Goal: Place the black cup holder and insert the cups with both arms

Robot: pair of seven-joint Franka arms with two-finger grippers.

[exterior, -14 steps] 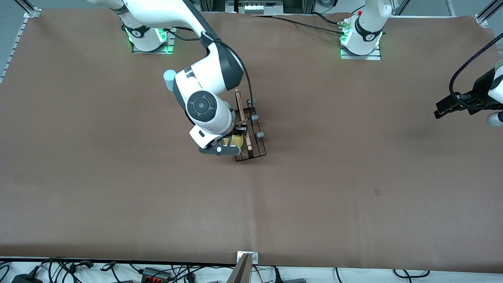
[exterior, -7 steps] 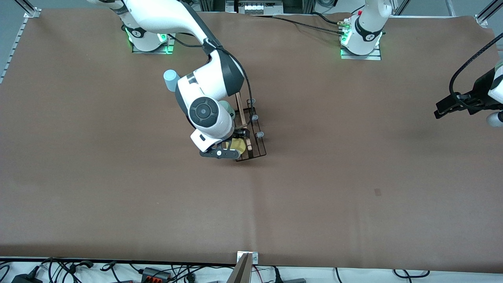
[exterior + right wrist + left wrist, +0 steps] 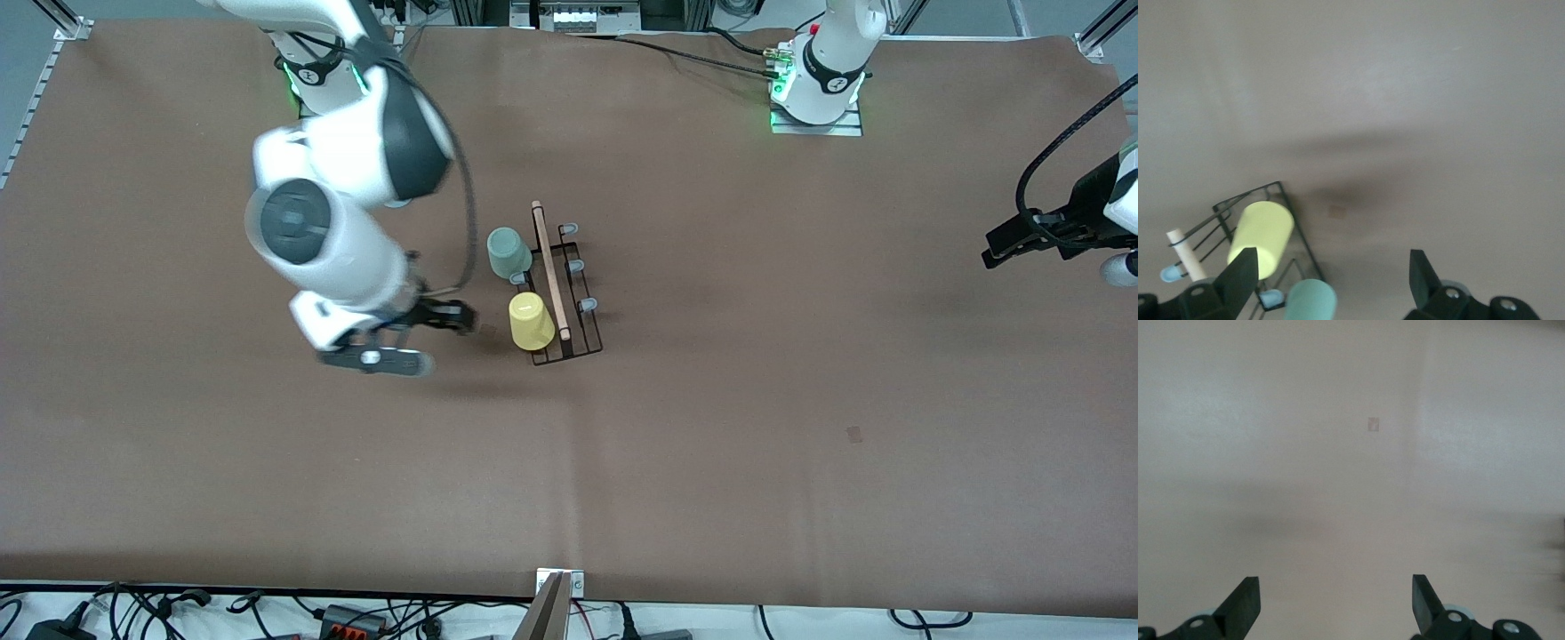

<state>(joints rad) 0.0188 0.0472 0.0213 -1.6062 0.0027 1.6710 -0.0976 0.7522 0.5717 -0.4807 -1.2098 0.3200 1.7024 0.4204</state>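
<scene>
The black cup holder (image 3: pixel 582 333) stands mid-table, with its pale wooden handle (image 3: pixel 550 271) on top. The yellow cup (image 3: pixel 531 321) and the mint green cup (image 3: pixel 508 252) sit upside down on its pegs, on the side toward the right arm's end. My right gripper (image 3: pixel 458 318) is open and empty, just clear of the yellow cup toward the right arm's end. In the right wrist view my right gripper (image 3: pixel 1331 260) frames the yellow cup (image 3: pixel 1261 230), the mint cup (image 3: pixel 1310 300) and the rack (image 3: pixel 1276 186). The light blue cup is hidden. My left gripper (image 3: pixel 1000 249) waits open.
A small dark mark (image 3: pixel 854 434) lies on the brown table cover toward the left arm's end; it also shows in the left wrist view (image 3: pixel 1373 424). Three grey-capped pegs (image 3: pixel 586 305) on the rack's side toward the left arm's end are bare.
My right gripper let go of the yellow cup on the rack and swung away toward the right arm's end. The right arm now covers the light blue cup. The left arm has not moved.
</scene>
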